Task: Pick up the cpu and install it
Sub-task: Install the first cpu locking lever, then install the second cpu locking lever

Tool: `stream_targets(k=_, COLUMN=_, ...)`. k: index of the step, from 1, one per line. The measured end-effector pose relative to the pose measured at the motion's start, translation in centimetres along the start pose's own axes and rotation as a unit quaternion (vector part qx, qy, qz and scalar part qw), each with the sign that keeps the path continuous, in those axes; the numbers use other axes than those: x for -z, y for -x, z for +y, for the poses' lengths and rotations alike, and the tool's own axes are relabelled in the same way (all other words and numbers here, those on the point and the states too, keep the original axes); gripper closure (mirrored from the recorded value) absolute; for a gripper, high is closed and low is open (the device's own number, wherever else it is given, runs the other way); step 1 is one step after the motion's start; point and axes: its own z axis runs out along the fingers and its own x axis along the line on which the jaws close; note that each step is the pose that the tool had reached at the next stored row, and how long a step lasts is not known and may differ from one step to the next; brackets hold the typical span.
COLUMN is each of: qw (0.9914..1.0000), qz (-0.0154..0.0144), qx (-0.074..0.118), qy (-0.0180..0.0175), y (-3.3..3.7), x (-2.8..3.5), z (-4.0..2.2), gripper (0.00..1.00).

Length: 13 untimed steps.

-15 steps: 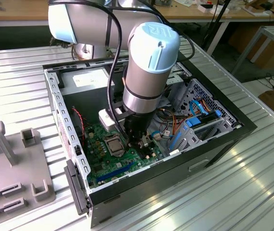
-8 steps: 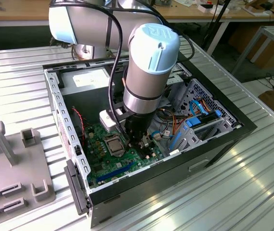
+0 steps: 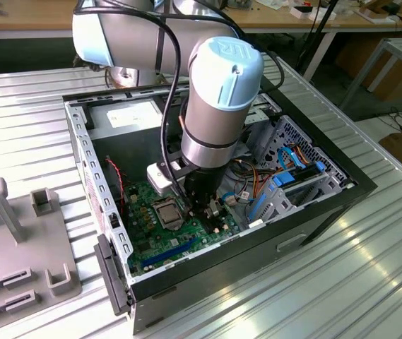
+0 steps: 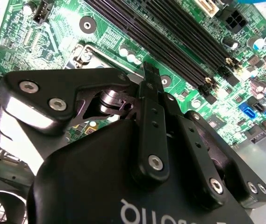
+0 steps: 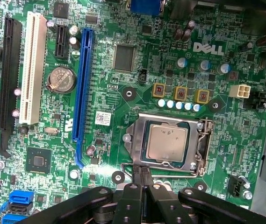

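— Resting in the socket frame (image 5: 168, 142) on the green board (image 5: 109, 93), right of centre in the first wrist view, the cpu (image 5: 167, 143) is seen, silver top up.

— And the gripper (image 5: 140, 173)?

— It is seen at the lower edge of that frame, just beside the socket, touching nothing; its jaws are pressed together with nothing between them. In the exterior view the arm (image 3: 218, 106) is lowered into the open computer case (image 3: 314, 212) on the bench (image 3: 370, 282).

Cables (image 3: 257, 185), drive cage (image 3: 296, 185) crowd gripper (image 5: 141, 173) — socket frame (image 5: 170, 143) unobstructed above.
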Motion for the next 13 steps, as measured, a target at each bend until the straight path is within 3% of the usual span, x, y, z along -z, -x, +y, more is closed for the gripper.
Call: stream_targets(k=13, qw=1.00000, qz=-0.0001, qx=0.002, qy=-0.0004, y=0.07, x=-0.08, z=0.53, gripper=0.89)
